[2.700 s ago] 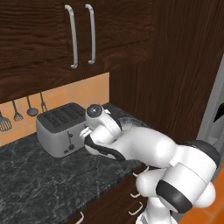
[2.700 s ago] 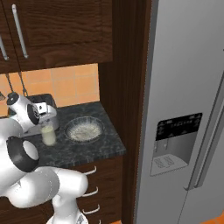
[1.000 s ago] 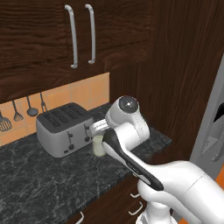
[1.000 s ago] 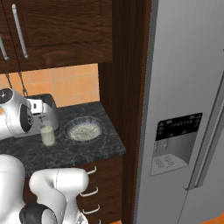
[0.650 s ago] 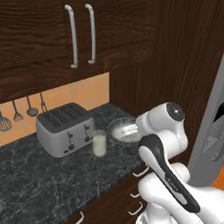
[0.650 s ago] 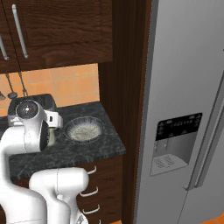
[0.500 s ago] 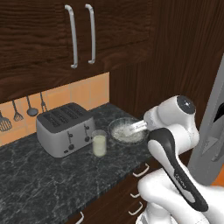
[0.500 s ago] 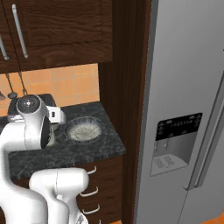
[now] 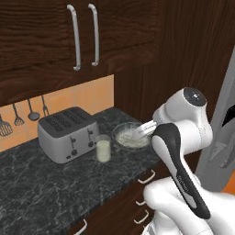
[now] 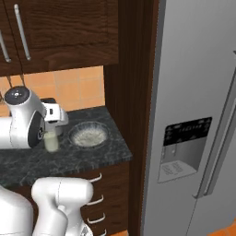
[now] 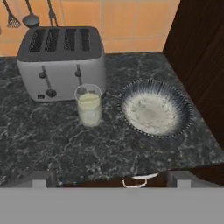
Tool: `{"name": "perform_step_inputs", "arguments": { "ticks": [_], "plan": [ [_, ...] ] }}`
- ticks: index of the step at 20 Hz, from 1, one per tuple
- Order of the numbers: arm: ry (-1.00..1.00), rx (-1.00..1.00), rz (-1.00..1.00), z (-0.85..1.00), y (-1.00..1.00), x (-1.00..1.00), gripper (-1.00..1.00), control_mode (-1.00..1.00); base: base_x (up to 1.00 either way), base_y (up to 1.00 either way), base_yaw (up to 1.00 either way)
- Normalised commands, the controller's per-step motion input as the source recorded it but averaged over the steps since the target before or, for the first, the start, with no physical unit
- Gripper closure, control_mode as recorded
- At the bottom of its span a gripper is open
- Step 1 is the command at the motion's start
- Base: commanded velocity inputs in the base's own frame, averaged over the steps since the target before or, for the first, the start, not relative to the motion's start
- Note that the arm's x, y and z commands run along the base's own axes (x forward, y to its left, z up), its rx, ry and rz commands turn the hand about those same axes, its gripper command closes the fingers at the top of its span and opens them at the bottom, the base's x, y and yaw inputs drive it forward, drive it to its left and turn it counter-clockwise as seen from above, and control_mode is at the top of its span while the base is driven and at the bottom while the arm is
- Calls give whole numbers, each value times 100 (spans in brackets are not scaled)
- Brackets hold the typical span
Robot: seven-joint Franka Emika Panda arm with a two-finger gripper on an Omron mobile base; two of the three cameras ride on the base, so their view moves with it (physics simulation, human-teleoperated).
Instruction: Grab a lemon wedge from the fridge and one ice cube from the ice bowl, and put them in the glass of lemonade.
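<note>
Lemonade glass [image 11: 89, 105] is standing between the toaster [image 11: 61, 59] and ice bowl [image 11: 155, 112] on dark marble counter [image 11: 52, 144], beyond the gripper's [image 11: 111, 178] spread-apart, empty fingers.

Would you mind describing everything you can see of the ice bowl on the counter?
The ice bowl is wide, shallow and round, with a greyish metallic look and a dark-and-light ribbed pattern around its inner rim. Its middle holds a whitish, grainy-looking mass; single cubes cannot be made out. It sits upright on the dark marbled counter, near the corner by the dark wood panel. The glass of lemonade stands beside it, apart from it, with the toaster beyond the glass. Only the counter touches it.
</note>
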Motion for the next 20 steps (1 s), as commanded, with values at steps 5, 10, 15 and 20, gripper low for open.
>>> {"name": "perform_step_inputs", "arguments": {
  "ticks": [5,10,15,20],
  "plan": [
    [0,0,0,0,0,0,-100,100,-100,-58,-1],
    [0,0,0,0,0,0,-100,100,-53,-100,1],
    [0,0,0,0,0,0,-100,100,13,-100,21],
    [0,0,0,0,0,0,-100,100,39,-100,32]
  ]
}}
